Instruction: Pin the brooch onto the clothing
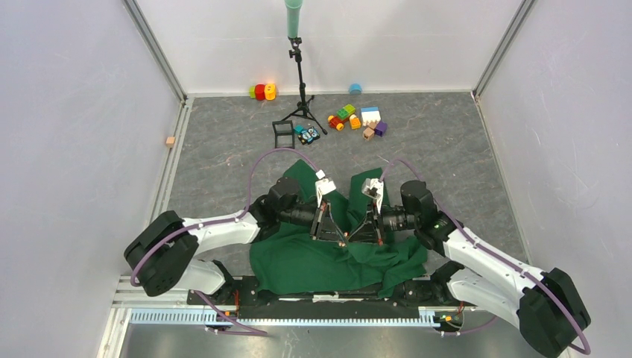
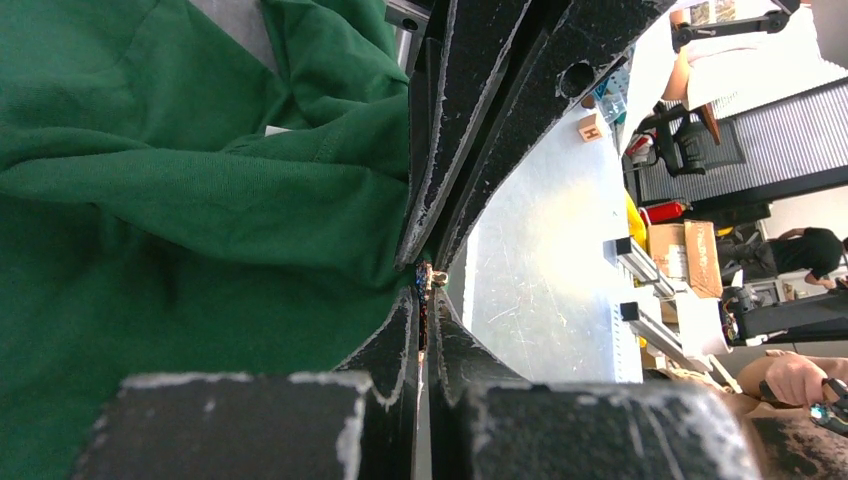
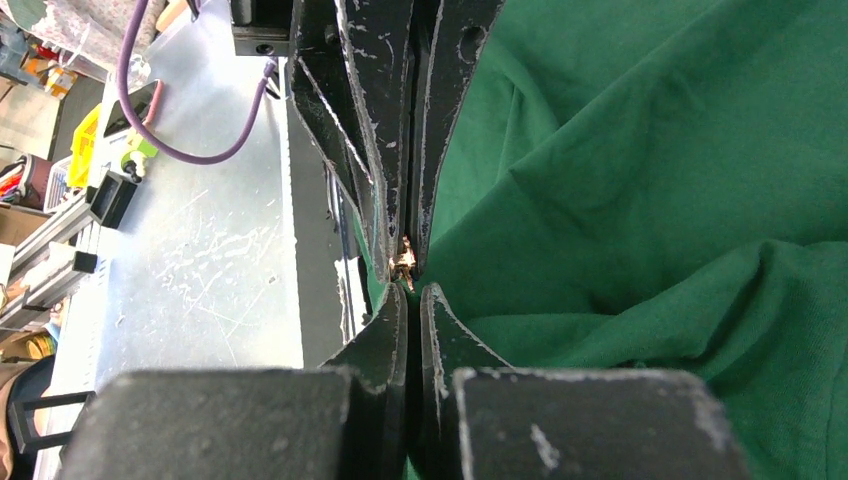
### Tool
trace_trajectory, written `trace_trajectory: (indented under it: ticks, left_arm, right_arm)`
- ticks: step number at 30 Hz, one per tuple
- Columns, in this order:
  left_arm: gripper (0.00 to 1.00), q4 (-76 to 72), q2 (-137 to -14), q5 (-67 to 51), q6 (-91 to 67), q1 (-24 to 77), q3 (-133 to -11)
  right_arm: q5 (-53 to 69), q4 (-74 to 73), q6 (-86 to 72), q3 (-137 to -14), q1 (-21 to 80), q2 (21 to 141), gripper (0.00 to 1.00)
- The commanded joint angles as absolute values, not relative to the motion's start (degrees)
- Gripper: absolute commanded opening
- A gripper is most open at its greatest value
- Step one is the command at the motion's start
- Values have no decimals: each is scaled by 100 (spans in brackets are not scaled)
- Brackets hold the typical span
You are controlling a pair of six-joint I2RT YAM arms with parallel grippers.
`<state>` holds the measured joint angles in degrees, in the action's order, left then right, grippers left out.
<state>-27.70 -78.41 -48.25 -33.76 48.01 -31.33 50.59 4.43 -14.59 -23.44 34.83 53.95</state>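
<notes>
Two sets of jaws meet tip to tip, low over the cloth. Left gripper [image 2: 425, 300]: jaws pressed nearly together, with a thin brassy sliver of the brooch [image 3: 403, 262] pinched at their tips. Right gripper [image 3: 405, 290]: equally narrow, tips touching the brooch; cannot tell whether it grips the brooch or fabric. Green shirt [image 3: 650, 200] lies rumpled under both at the near edge of the table [image 1: 223, 149], folds rising beside the fingers. Toy blocks [image 1: 356, 118] and a tripod [image 1: 301, 82] stand well apart at the far side.

Robot lab, walled test cell [image 1: 74, 112], tripod [image 1: 301, 89]
</notes>
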Motion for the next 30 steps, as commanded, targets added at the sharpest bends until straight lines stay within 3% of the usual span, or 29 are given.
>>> trace_trajectory:
  ticks: [1, 20, 26, 30]
  left_arm:
    - [2, -3465, -7866, -5273, -3417, 5128, -3636]
    - [2, -3846, -8094, -4650, -3838, 5203, -3630]
    - [2, -4201, -8187, -4702, -3964, 5221, -3523]
    - [2, -3704, -8059, -4657, -3562, 5163, -3492]
  right_arm:
    - [4146, 990, -1170, -2828, 3607, 5447, 0]
    - [1304, 473, -2048, -3411, 4317, 6280, 0]
    - [1114, 702, -2047, -3428, 4484, 6343, 0]
    - [1190, 404, -1538, -3454, 4465, 5957, 12]
